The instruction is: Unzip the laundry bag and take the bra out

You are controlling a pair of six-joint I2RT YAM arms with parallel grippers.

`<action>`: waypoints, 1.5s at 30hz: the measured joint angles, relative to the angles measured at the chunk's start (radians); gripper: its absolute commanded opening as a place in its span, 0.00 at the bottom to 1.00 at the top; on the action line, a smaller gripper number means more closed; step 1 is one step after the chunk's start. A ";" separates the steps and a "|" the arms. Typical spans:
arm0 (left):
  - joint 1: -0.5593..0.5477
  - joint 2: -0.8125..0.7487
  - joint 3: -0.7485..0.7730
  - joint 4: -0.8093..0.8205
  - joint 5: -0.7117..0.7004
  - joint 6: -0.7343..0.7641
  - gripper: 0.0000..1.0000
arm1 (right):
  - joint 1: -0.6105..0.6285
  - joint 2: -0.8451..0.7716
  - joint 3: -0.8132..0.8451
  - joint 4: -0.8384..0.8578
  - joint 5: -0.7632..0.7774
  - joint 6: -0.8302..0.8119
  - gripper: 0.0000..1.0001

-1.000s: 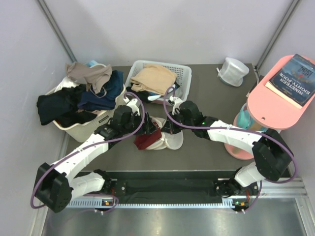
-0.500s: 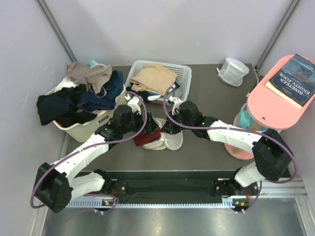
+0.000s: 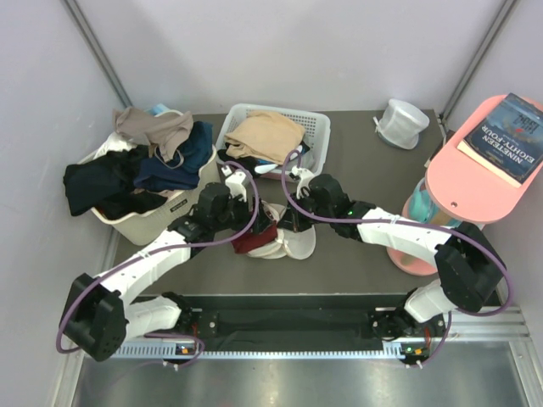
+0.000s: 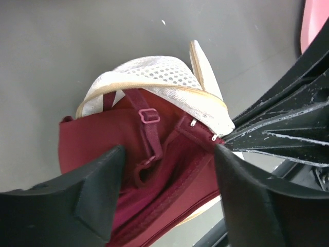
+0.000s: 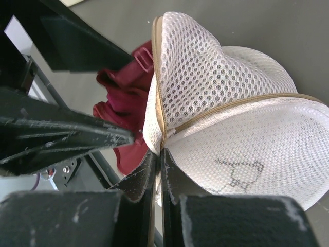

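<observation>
The laundry bag [image 3: 297, 242], a pale mesh dome with a tan zipper, lies unzipped on the dark table between both arms. A dark red bra [image 3: 252, 240] sticks out of its left side. In the left wrist view my left gripper [image 4: 169, 150] is open, with its fingers on either side of the bra [image 4: 149, 170], below the mesh [image 4: 154, 77]. In the right wrist view my right gripper [image 5: 159, 150] is shut on the bag's zipper edge, with the mesh dome [image 5: 247, 139] above it and the bra [image 5: 123, 87] to the left.
A beige bin [image 3: 148, 222] piled with clothes stands at the left. A white basket [image 3: 316, 127] holding beige cloth is at the back. A whiter round pouch [image 3: 401, 123] sits back right. A pink stand [image 3: 475, 170] with a book [image 3: 512, 127] is at the right.
My left gripper has turned slightly, staying over the bra. The right gripper keeps its hold on the bag's edge and has not moved.
</observation>
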 measured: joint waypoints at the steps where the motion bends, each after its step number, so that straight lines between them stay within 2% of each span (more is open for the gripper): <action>1: 0.000 0.006 0.000 0.002 0.014 -0.002 0.58 | 0.000 0.000 0.000 -0.002 0.000 0.000 0.00; 3: 0.001 0.020 0.000 0.006 0.036 -0.011 0.47 | 0.000 0.000 0.000 -0.008 0.000 0.000 0.00; 4: 0.002 0.028 0.000 0.006 0.045 -0.016 0.37 | 0.000 0.000 0.000 -0.013 0.000 0.000 0.00; 7: 0.005 0.039 -0.011 0.012 0.063 -0.034 0.26 | 0.000 0.000 0.006 -0.037 0.002 -0.001 0.00; 10: 0.005 0.039 -0.023 0.014 0.069 -0.050 0.09 | 0.000 0.000 0.022 -0.068 0.010 -0.008 0.00; 11: 0.005 0.039 -0.028 0.019 0.073 -0.058 0.00 | 0.000 0.000 0.028 -0.079 0.013 -0.011 0.00; 19: 0.005 0.042 -0.050 0.063 0.103 -0.113 0.00 | 0.007 0.009 0.085 -0.168 0.053 -0.049 0.00; 29: 0.002 0.084 -0.008 -0.002 0.071 -0.090 0.00 | 0.012 0.011 0.112 -0.247 0.131 -0.060 0.00; 36: 0.000 -0.056 -0.052 -0.069 0.046 -0.091 0.00 | 0.004 0.011 0.116 -0.287 0.184 -0.046 0.00; 41: -0.007 -0.194 -0.129 -0.082 0.032 -0.121 0.00 | 0.000 0.011 0.116 -0.286 0.158 -0.029 0.00; 45: -0.008 -0.242 -0.143 -0.094 0.012 -0.150 0.00 | -0.001 0.012 0.116 -0.285 0.137 -0.023 0.00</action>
